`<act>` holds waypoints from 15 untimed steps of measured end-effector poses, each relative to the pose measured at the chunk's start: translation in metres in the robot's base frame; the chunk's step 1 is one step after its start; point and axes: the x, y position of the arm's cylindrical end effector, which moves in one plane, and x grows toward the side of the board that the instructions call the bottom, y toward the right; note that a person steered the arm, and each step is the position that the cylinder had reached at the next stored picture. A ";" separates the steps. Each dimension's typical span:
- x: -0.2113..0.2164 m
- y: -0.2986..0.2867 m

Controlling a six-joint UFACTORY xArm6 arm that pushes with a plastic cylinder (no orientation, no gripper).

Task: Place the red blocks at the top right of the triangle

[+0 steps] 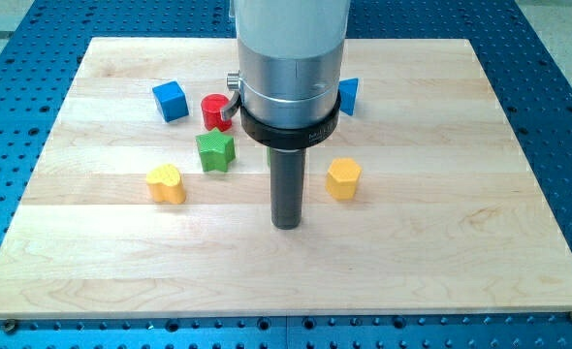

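My tip rests on the wooden surface near its middle; the end effector is a bare rod holding nothing. The bottom half and right side lie open. The red cylinder stands toward the top edge, beside the blue cube, above the green star. A yellow heart sits left of my tip, a yellow hexagon right. Another blue block peeks from behind the arm's housing. No writing is legible.

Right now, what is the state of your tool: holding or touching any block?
My tip: no gripper, holds nothing; it touches no block, standing between the green star and the yellow block.
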 end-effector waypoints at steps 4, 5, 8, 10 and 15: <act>-0.002 0.000; -0.003 0.000; -0.007 0.000; -0.030 -0.001; -0.041 -0.042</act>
